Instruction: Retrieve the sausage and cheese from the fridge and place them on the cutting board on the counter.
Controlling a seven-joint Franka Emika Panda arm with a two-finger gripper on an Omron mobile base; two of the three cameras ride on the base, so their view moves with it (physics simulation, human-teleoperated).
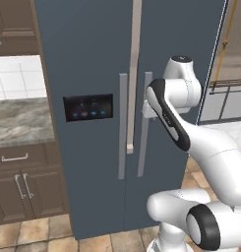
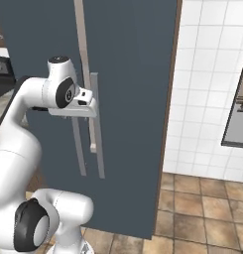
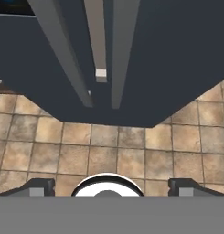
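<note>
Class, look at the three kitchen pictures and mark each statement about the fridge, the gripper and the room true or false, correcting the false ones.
1. Both doors of the fridge are shut. True.
2. The gripper is shut on a handle. False: its fingers stand wide apart with nothing between them.
3. The fridge has a dark panel with blue lights. True.
4. The floor is grey carpet. False: it is tan tile.
5. The counter lies on the panel side of the fridge. True.
</note>
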